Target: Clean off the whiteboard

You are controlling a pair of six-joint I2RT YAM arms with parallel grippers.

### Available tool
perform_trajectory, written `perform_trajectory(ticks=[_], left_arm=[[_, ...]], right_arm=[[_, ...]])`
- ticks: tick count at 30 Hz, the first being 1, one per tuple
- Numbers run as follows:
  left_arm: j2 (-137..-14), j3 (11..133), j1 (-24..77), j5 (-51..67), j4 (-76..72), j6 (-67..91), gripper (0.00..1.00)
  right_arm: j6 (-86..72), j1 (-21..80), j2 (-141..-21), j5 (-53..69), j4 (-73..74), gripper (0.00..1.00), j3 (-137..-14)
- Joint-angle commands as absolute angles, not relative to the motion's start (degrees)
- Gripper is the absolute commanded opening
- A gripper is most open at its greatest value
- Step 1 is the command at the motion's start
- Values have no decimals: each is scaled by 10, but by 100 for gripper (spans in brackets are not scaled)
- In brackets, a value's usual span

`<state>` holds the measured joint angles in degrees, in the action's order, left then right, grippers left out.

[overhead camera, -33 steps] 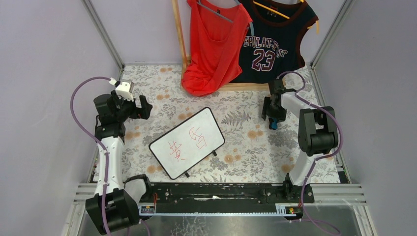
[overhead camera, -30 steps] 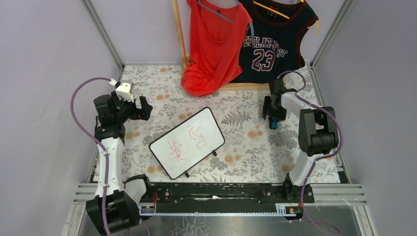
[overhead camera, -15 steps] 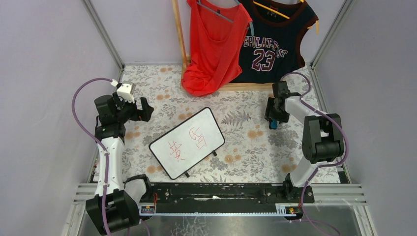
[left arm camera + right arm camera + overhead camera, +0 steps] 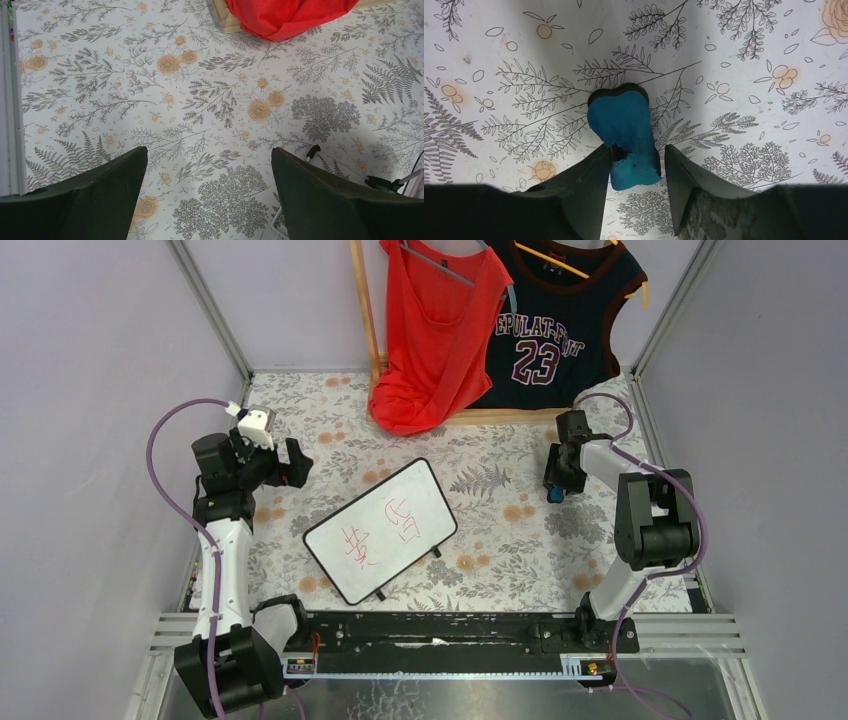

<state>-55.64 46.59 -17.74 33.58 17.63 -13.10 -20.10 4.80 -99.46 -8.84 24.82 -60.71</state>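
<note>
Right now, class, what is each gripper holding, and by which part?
Left gripper holds nothing. Right gripper brackets the near end of the blue eraser; whether it grips cannot be told.

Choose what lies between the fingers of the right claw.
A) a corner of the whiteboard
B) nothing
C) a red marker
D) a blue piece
D: the right wrist view shows a blue piece between the fingers of the right claw, on the flowered cloth; the whiteboard lies apart, off to its left.
</note>
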Motion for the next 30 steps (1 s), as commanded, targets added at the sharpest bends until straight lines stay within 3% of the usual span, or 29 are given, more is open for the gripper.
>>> perform_trajectory(ticks=[1,12,17,22,30], left_arm=[[-552,471,-182,352,190,-133,93],[-550,484,-182,373,210,-136,93],[-556,505,-182,393,235,-149,93],[-568,527,-182,414,251,-160,94],[-607,548,-182,464,268,-186,93]], right_arm=[[-195,43,-1000,-74,233,50,-610],[-188,43,-1009,-47,224,29,-607],[-187,43,-981,-23,215,5,-590],[-196,65,-853,26,176,0,-525],[-240,203,-595,-45,187,0,-447]])
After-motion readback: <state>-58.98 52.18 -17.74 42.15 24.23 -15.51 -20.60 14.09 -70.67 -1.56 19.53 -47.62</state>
